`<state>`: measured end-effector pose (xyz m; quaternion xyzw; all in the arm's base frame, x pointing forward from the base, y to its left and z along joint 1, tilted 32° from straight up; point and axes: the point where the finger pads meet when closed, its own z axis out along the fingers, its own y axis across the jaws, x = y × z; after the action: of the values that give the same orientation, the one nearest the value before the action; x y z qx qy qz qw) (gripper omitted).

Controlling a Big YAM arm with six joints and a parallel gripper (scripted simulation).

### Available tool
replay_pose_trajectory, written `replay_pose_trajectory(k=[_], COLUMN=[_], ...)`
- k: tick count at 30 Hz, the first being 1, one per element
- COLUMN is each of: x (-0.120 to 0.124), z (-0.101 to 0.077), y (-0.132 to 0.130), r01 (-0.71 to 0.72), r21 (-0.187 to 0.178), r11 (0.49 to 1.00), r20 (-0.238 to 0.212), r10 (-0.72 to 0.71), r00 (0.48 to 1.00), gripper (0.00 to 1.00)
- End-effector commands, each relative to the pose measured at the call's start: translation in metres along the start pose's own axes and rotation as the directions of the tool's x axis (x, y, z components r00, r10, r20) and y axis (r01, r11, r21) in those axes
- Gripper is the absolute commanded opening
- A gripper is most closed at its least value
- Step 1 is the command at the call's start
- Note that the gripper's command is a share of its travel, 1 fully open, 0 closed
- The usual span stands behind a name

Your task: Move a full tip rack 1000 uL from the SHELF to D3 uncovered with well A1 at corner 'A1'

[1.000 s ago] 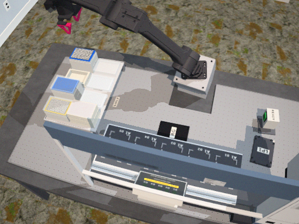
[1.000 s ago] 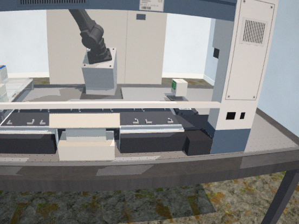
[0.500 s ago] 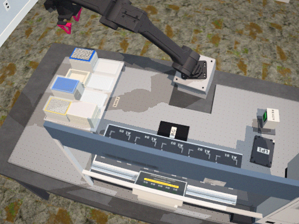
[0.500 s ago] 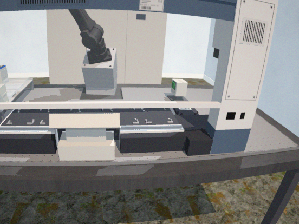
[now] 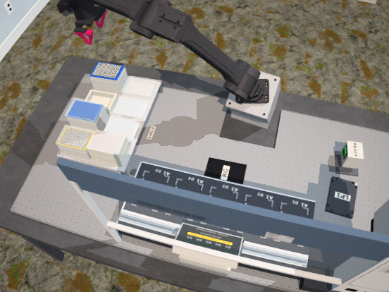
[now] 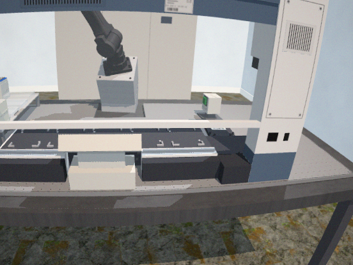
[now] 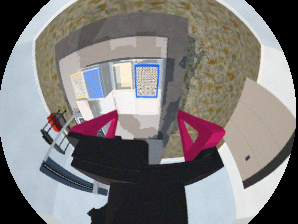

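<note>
My gripper (image 5: 93,28) (image 7: 147,113) with pink fingers is open and empty. It hangs high, beyond the far end of the SHELF (image 5: 149,116). Three tip racks stand on the shelf's outer row. A blue-rimmed rack (image 5: 106,71) (image 7: 147,80) shows pale tips on grey. A rack (image 5: 84,110) in the middle shows a plain blue plate. A yellow-rimmed rack (image 5: 75,137) shows pale tips on grey. Deck position D3 (image 5: 227,193) is bare between its corner brackets, partly hidden by the blue beam. The size labels are not readable.
A cream reservoir (image 5: 101,99), three lidded clear plates (image 5: 130,106) and a pale sealed block (image 5: 107,144) also stand on the shelf. The black RG nest (image 5: 225,170) lies behind D3. The READY key (image 5: 352,151) (image 6: 211,103) and the LP1 pad (image 5: 341,196) are at the right. The blue gantry beam (image 5: 247,215) crosses the front.
</note>
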<state>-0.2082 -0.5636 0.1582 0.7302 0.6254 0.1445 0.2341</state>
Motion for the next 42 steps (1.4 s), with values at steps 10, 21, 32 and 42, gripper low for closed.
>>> replay_pose_trajectory(k=[10,21,32,42], x=[-0.006,-0.006,-0.007,-0.007], z=[0.008,0.027,0.043,0.056], y=[0.006,0.005,0.005,0.006], r01=[0.005,0.003,0.003,0.004], r21=[0.005,0.004,0.004,0.004], r11=[1.0,1.0,1.0,1.0], r20=[0.019,0.016,0.016,0.018], r10=[-0.005,-0.003,-0.003,-0.004], r00=[1.0,1.0,1.0,1.0], gripper=[1.0,1.0,1.0,1.0])
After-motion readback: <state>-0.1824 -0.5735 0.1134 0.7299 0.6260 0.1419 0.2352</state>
